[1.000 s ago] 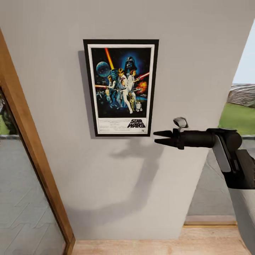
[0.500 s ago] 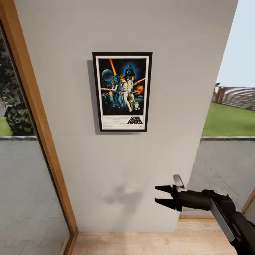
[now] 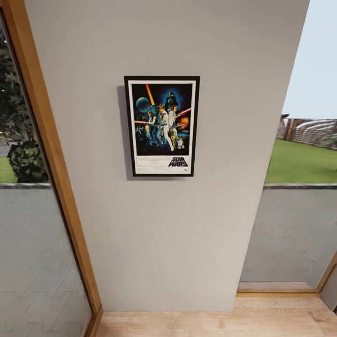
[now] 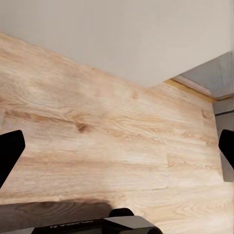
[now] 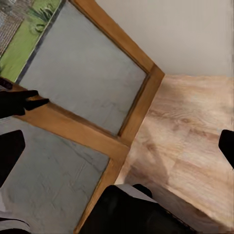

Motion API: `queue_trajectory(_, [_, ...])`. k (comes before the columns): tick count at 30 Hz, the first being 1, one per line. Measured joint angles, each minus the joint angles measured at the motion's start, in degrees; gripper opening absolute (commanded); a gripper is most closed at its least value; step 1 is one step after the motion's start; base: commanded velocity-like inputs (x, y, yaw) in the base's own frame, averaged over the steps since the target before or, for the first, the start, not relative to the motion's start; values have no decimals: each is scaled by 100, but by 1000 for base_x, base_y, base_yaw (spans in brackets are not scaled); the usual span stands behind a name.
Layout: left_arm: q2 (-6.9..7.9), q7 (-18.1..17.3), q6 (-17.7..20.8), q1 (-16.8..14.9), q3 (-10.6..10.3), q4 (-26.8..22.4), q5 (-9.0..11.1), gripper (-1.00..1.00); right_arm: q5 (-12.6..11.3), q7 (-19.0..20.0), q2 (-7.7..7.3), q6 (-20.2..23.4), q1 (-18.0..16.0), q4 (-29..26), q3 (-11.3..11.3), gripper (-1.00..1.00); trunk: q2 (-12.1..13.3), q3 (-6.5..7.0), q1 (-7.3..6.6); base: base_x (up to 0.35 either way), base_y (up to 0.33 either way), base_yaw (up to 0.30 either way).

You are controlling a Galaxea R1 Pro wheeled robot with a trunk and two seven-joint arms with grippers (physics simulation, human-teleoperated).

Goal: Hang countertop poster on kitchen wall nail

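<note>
Poster [image 3: 162, 126] hangs upright on grey wall [image 3: 178, 234], lettering reads "STAR WARS". My left tool [image 4: 117, 146] and right tool [image 5: 117, 141]: both spread wide, empty, above wood floor [image 4: 97, 141].

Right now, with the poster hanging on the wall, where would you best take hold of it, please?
Probably by the lower right corner of the poster: it hangs upright and flat against the grey wall, so only its thin black frame edges offer grip. Bare wall lies right of it, so come in from that side.
</note>
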Motion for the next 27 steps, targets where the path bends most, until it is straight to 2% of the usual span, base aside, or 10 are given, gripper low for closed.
queue_trajectory(4, [-12,0,-1,-1,4,8,0,100,-10,-578,5,-106,4,319,-1,100,0,38,0,0,0,0])
queue_trajectory(6, [-16,0,-2,-3,6,14,1,100,-13,-1180,57,-144,7,448,5,100,0,57,0,0,0,0])
queue_trajectory(9, [-17,4,3,-3,10,20,5,100,-20,-1705,142,-155,6,493,4,100,0,86,0,0,0,0])
queue_trajectory(10, [-14,24,4,-3,13,22,10,100,-29,-2065,182,-157,6,512,4,100,0,96,0,0,0,0])
queue_trajectory(11, [-13,58,5,-3,13,23,12,100,-35,-2250,199,-159,6,517,5,100,0,105,0,0,0,0])
queue_trajectory(12, [-12,193,7,-3,16,25,16,100,-41,-2588,238,-162,6,524,6,100,0,115,0,0,0,0])
queue_trajectory(14, [-13,429,6,-3,16,21,15,100,-41,-2899,285,-164,6,529,9,100,0,134,0,0,0,0])
queue_trajectory(17, [-16,940,4,-1,16,4,15,100,-37,-3294,384,-170,6,534,12,100,0,163,0,0,0,0])
queue_trajectory(20, [-17,1243,-2,0,60,1,15,100,-32,-3469,449,-175,5,536,11,100,0,191,0,0,0,0])
queue_trajectory(27, [-11,1507,-4,-1,651,23,23,100,-30,-4072,492,-181,5,538,9,100,0,234,0,0,0,0])
